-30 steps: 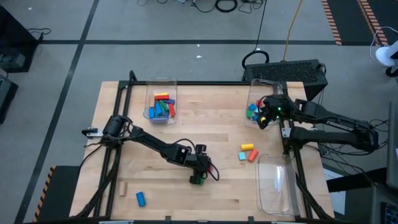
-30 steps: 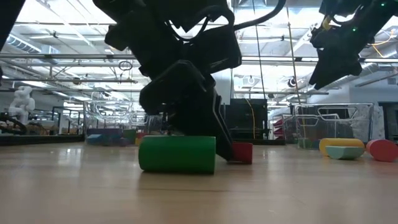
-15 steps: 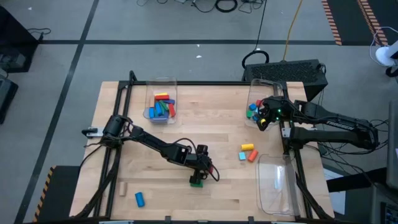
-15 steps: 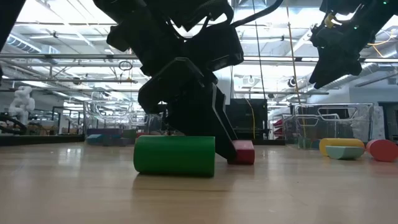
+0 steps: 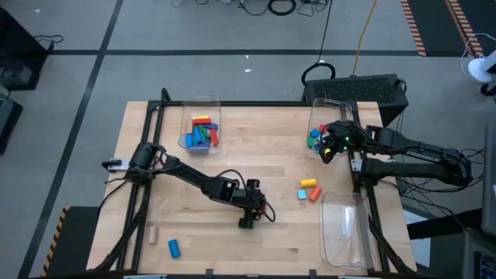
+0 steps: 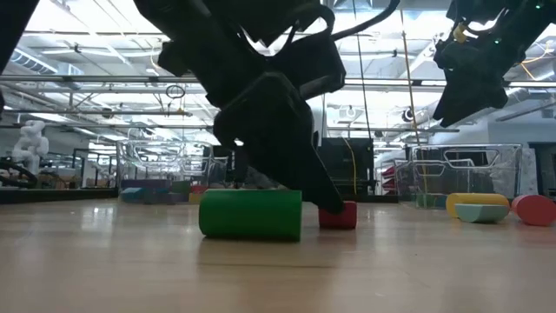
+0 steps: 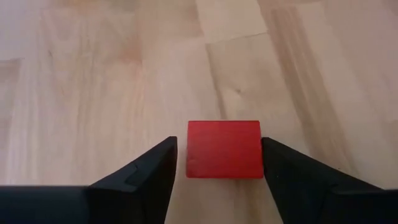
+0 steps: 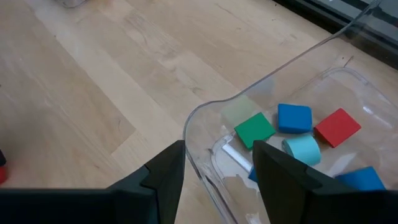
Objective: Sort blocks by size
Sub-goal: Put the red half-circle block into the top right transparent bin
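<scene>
A red cube (image 7: 224,149) rests flat on the wooden table (image 5: 232,163), between the fingers of my open left gripper (image 7: 219,177). That gripper slants down at the table's near middle (image 5: 249,219). A green cylinder (image 6: 250,215) lies on its side just in front of it, with the red cube (image 6: 337,215) behind. My right gripper (image 8: 217,180) hangs open with nothing in it above the rim of a clear bin (image 5: 322,128) at the far right. That bin holds green, blue and red blocks (image 8: 292,127). My left gripper comes slanting down from the table's left side with a finger on either side of the cube. One finger (image 7: 292,180) stands right against the cube's side (image 7: 259,149); I cannot tell whether it touches. A strip of table shows between the other finger and the cube.
A clear bin (image 5: 200,132) at the far left-centre holds several coloured blocks. An empty clear bin (image 5: 345,229) lies at the near right. Yellow, teal and orange blocks (image 5: 308,190) sit right of centre. A blue cylinder (image 5: 175,247) and a plain wood block (image 5: 153,233) lie near the front left.
My left gripper has stayed low over the red cube and has tipped a little. The green cylinder beside it has shifted slightly toward the table's left and then back. The right arm has kept still.
</scene>
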Available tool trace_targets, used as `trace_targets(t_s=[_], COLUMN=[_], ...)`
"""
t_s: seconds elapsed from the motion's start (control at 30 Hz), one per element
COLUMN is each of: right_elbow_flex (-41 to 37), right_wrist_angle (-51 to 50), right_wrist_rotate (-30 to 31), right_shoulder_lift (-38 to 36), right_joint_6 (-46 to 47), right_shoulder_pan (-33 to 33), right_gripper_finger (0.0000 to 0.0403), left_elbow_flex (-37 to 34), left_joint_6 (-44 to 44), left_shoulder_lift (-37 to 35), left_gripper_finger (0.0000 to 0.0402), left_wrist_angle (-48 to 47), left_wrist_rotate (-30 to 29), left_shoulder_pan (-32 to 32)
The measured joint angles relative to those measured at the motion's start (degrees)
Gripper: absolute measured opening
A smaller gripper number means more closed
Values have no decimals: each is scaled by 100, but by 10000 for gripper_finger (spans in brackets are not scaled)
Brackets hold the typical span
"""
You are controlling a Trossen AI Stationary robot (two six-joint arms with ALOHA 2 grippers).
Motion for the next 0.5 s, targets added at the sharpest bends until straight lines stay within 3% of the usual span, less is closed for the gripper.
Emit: trace_targets(t_s=[0.5], right_elbow_flex=[-2], right_wrist_angle=[-4], right_wrist_rotate=[-9], right_shoulder_lift=[0], right_joint_6=[0], right_shoulder_pan=[0], right_gripper_finger=[171], left_elbow_flex=[2], left_joint_6=[-18], left_shoulder_lift=[102], left_gripper_finger=[226], left_wrist_angle=[-94], left_wrist_rotate=[-4], left_shoulder_pan=[19])
